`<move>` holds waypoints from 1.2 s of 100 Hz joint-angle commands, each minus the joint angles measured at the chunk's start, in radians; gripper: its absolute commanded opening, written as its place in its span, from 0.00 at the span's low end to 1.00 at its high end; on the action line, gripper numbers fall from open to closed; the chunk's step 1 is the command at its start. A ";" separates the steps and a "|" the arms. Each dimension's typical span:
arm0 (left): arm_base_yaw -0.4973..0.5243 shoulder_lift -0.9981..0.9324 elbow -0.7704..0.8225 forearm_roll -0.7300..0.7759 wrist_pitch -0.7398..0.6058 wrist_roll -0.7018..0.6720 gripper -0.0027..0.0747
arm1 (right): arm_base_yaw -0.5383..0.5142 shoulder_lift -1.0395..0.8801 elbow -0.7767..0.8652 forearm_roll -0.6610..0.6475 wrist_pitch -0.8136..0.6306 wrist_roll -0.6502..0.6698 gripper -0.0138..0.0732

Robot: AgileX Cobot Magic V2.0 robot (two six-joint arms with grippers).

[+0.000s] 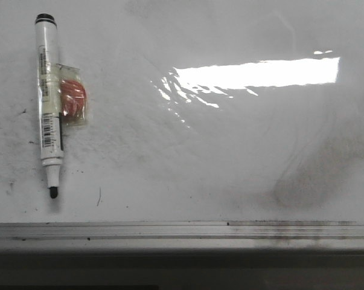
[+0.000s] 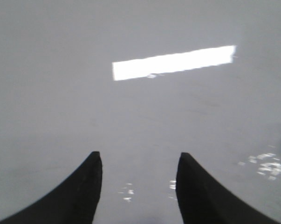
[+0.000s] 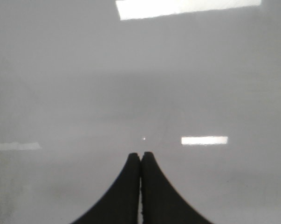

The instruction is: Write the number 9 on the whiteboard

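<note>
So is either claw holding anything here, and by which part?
Nothing is held. The left claw is open and empty, the right claw shut on nothing; the marker lies on the whiteboard.

Lit brightly from overhead, with a hard rectangular glare thrown across the glossy whiteboard [image 1: 230, 151]. Stayed sharp in the front view, dim along the bottom edge. Looked soft, grey and blurred through both wrist cameras, with reflected light bars blown out white.

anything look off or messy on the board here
The marker lies uncapped on the whiteboard with a clear packet holding something orange-red taped to its side. A grey smear dirties the board's near right area. No 9 is visible.
</note>
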 commanded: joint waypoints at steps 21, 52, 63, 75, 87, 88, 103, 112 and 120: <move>-0.339 0.163 -0.037 -0.201 -0.112 -0.010 0.52 | 0.002 0.018 -0.038 0.001 -0.066 0.000 0.09; -0.490 0.337 -0.037 -0.287 -0.237 -0.010 0.52 | 0.002 0.018 -0.038 0.001 -0.066 0.000 0.09; -0.527 0.389 -0.038 -0.328 -0.266 -0.010 0.52 | 0.002 0.018 -0.038 0.001 -0.066 0.000 0.09; -0.530 0.442 -0.038 -0.369 -0.303 -0.010 0.52 | 0.002 0.018 -0.038 0.003 -0.066 0.000 0.09; -0.530 0.490 -0.038 -0.377 -0.373 -0.010 0.52 | 0.002 0.018 -0.038 0.007 -0.066 0.000 0.09; -0.530 0.493 -0.040 -0.377 -0.375 -0.010 0.52 | 0.002 0.018 -0.038 0.007 -0.066 0.000 0.09; -0.530 0.561 -0.042 -0.402 -0.387 -0.010 0.51 | 0.004 0.018 -0.038 0.010 -0.066 0.000 0.09; -0.530 0.593 -0.046 -0.457 -0.395 -0.008 0.47 | 0.012 0.018 -0.038 0.012 -0.064 0.000 0.09; -0.530 0.616 -0.046 -0.505 -0.395 0.004 0.39 | 0.027 0.018 -0.038 0.014 -0.064 0.000 0.09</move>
